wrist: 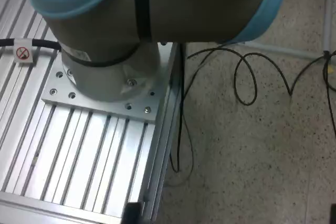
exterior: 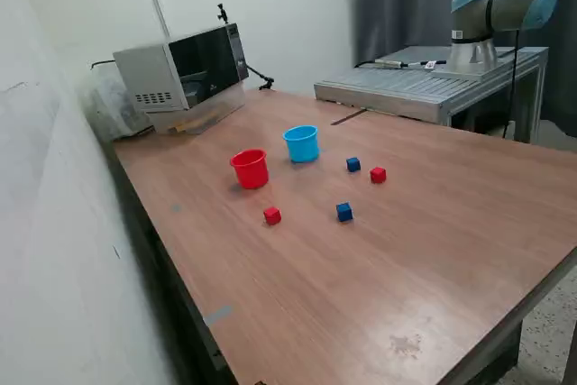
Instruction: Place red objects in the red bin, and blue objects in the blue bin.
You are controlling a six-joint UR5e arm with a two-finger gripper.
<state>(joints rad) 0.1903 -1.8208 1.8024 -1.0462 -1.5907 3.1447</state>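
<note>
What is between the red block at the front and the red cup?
Nothing visible. The front red block sits on bare table with only open wood between it and the red cup. The blue cup stands off to the side.

Brown wood-grain table top (exterior: 379,277): smooth, faint sheen. Small red plastic cup (exterior: 250,169) and light blue plastic cup (exterior: 302,143): glossy. Ribbed silver metal base plate (wrist: 68,150): brushed, satin. Speckled grey floor (wrist: 252,166): possibly terrazzo, matt. Thin black cable (wrist: 244,80): smooth.
</note>
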